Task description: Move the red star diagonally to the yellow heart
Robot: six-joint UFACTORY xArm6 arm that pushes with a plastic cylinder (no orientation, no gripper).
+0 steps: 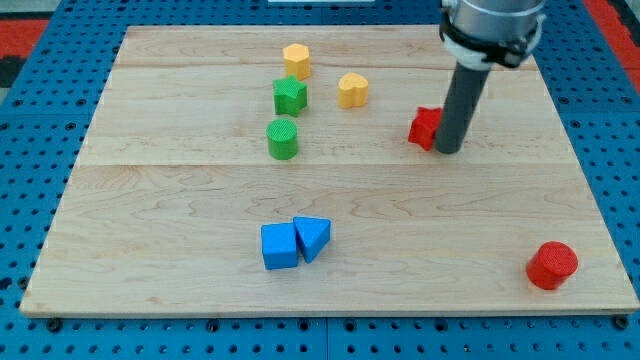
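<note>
The red star (pixel 424 127) lies on the wooden board at the view's upper right, partly hidden behind my rod. My tip (pixel 449 151) rests on the board touching the star's right side. The yellow heart (pixel 352 89) lies up and to the left of the star, a short gap away.
A yellow hexagon (pixel 296 60) sits near the top centre. A green star (pixel 290 96) and a green cylinder (pixel 283 138) lie left of the heart. A blue cube (pixel 279 246) and blue triangle (pixel 313 238) touch at bottom centre. A red cylinder (pixel 552 265) stands at bottom right.
</note>
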